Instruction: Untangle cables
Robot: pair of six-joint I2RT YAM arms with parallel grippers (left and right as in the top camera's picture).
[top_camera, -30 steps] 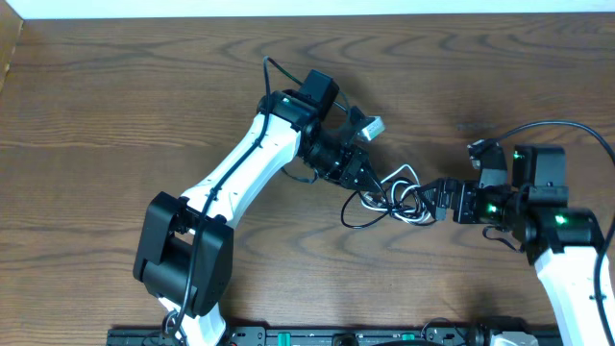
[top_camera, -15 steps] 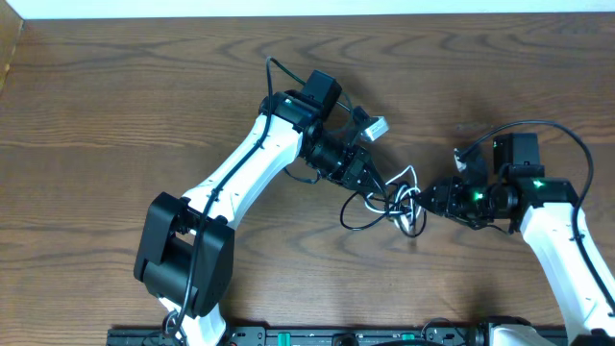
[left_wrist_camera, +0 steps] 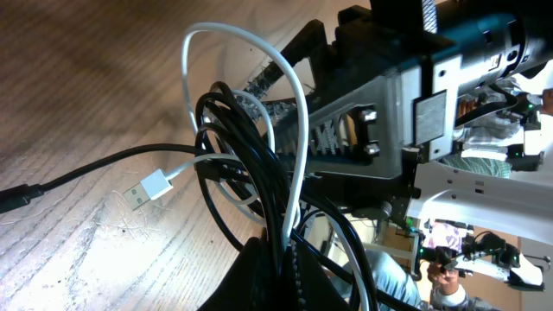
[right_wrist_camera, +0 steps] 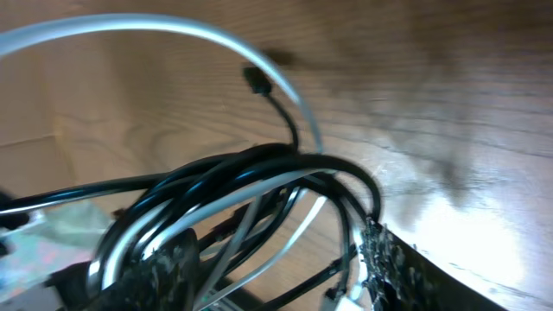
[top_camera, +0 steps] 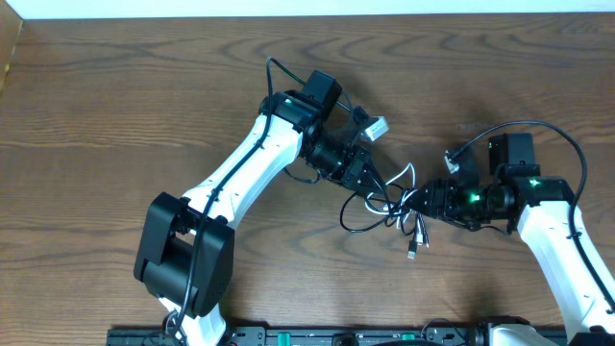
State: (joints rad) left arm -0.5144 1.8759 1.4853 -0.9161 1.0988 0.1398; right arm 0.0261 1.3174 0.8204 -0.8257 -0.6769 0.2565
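Wood-grained counter (top_camera: 144, 96) lay under everything in the overhead view, where my left hand (top_camera: 370, 185) and my right hand (top_camera: 423, 200) faced each other across the cables (top_camera: 386, 206), a small knot between them with plug ends (top_camera: 411, 252) trailing loose. From the left wrist, my left hand was pinching the bundle at its root. I counted one white cable (left_wrist_camera: 298, 104), one white USB plug (left_wrist_camera: 147, 188), and black strands (left_wrist_camera: 246, 164) that I judged to be two cables, though their loops overlapped too much to be sure. From the right wrist, my right hand's fingers (right_wrist_camera: 393, 263) stood spread, the bundle passing between them, unclamped as far as I could tell. To do this well, I reckoned the left pinch should be firm, and the right should close on one strand only, preferably the white, drawing it slowly away from the knot.
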